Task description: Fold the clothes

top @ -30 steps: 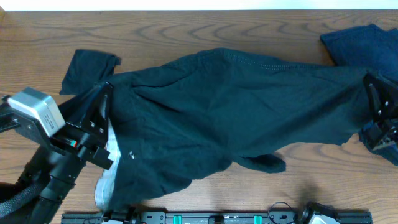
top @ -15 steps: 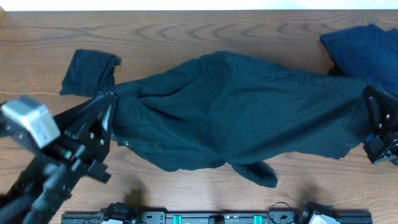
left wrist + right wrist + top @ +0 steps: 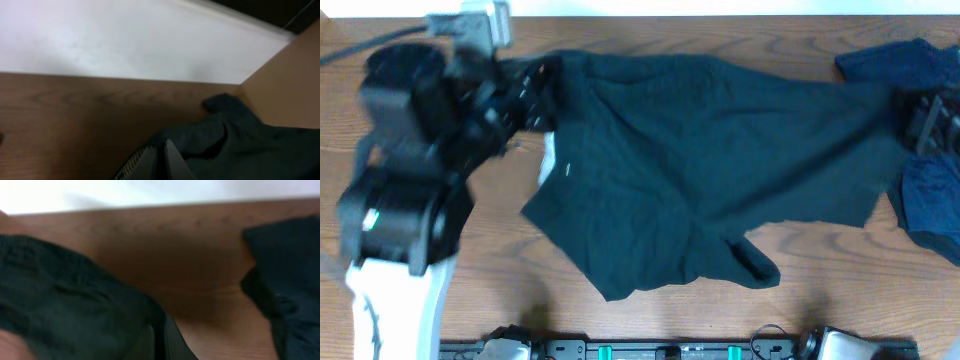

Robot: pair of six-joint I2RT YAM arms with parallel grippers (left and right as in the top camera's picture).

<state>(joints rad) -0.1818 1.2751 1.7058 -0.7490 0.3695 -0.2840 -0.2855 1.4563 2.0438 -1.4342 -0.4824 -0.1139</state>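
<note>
Robot lab setup: wood-grain table point(image 3: 840, 290), white wall point(image 3: 100, 40), arm mounting rail point(image 3: 670, 350).

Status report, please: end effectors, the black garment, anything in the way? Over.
Left end effector and right end effector shut on black garment. Garment stretched between them. Navy garment lies by right one.

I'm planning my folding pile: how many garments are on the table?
2 seen: a large black garment spread across the middle, and navy cloth at the right edge, in two patches that may be separate pieces. The left arm may hide more.
</note>
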